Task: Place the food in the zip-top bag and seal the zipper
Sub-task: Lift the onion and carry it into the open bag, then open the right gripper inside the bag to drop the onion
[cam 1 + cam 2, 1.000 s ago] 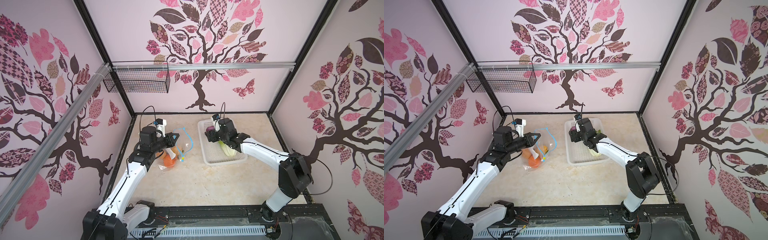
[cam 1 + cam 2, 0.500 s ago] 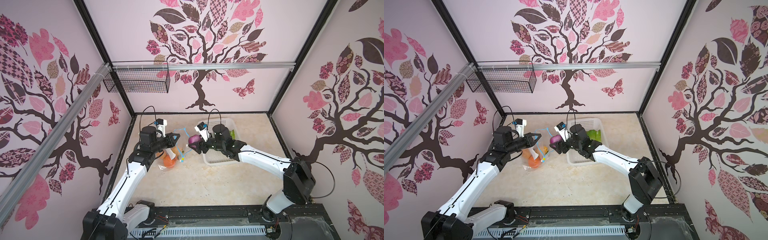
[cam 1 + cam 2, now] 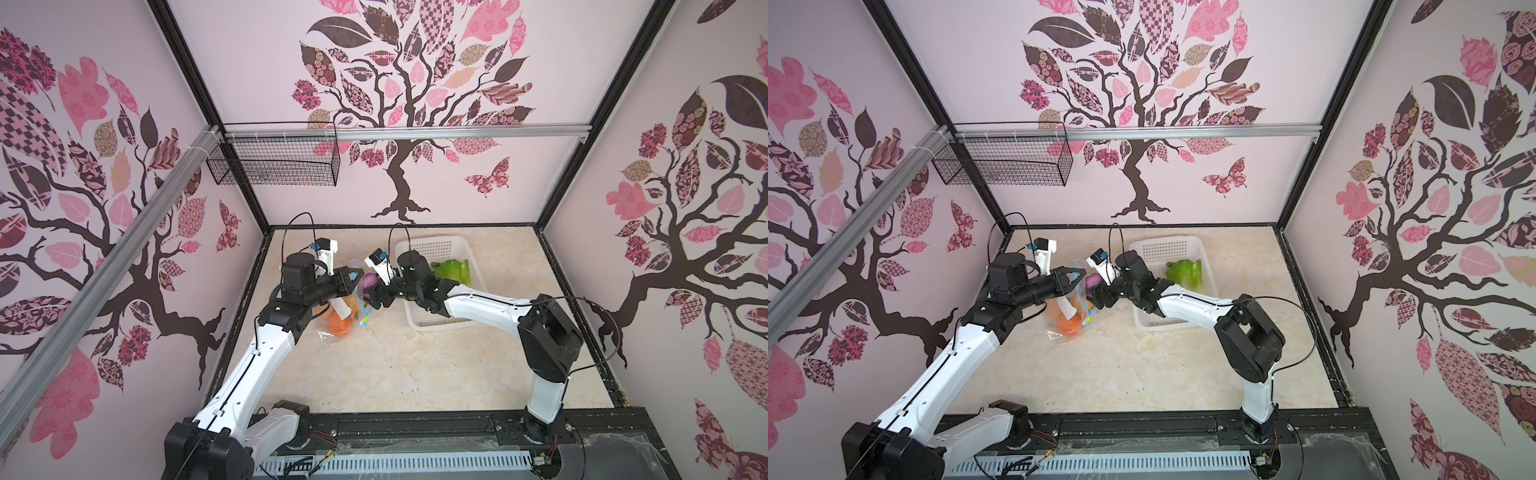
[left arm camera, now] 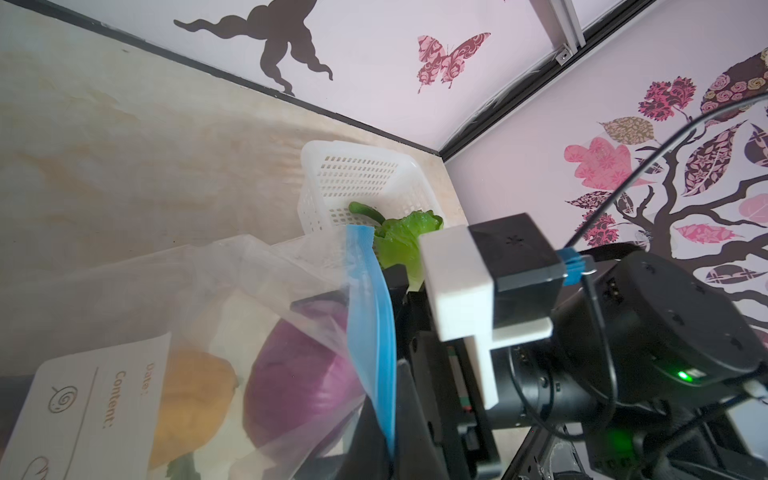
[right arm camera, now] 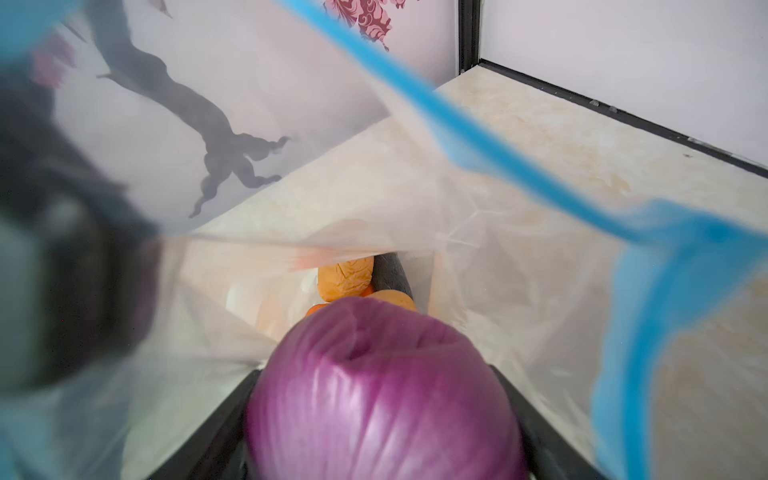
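Partway: right tool point(image 3: 374, 293) is holding the purple onion point(image 5: 374, 395) inside the zip-top bag point(image 4: 249, 266), left tool point(image 3: 353, 279) is pinching its rim — cabbage point(image 3: 452, 269) is sitting in the basket point(image 3: 436, 245), zipper point(image 4: 372, 316) unsealed.

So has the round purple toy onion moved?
Yes. The round purple toy onion has gone left, out of the white perforated plastic basket, into the mouth of the clear plastic zip-top bag, in the right gripper.

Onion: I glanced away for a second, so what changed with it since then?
The right tool lifted the onion out of the basket and carried it left into the open mouth of the bag, still gripping it. The left tool stayed shut on the bag edge; the cabbage stayed in the basket.
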You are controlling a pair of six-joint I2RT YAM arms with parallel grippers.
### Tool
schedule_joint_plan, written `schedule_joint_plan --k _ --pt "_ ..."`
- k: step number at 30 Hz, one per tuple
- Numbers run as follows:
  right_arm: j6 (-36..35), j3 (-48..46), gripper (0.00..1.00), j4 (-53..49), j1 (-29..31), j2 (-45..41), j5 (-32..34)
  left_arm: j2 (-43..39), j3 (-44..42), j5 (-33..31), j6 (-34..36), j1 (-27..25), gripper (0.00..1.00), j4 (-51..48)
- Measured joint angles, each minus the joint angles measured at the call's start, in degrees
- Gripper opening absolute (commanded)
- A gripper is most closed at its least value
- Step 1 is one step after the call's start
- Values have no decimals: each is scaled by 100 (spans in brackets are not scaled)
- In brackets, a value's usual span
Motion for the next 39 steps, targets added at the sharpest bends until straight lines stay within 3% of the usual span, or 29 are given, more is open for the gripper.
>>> schedule_joint_plan --k 6,14,18,22,27,33,39 --pt "24 61 79 28 103 179 162 -4 0 -11 -15 2 0 -15" --pt "48 -162 89 122 103 11 332 -4 0 -46 -140 63 0 -2" --pt "44 -518 90 111 103 -428 422 -4 0 -63 -151 118 0 28" --pt "46 -732 86 120 103 -999 730 -11 0 -116 -149 133 0 55" --pt "166 -944 70 122 33 -1530 1185 -13 0 -149 -146 142 0 70" --pt "424 -981 61 -26 -157 -1440 1445 -13 0 -149 -133 142 0 70" --pt "627 -754 52 -181 -236 -769 1532 -13 0 -149 -131 142 0 70"
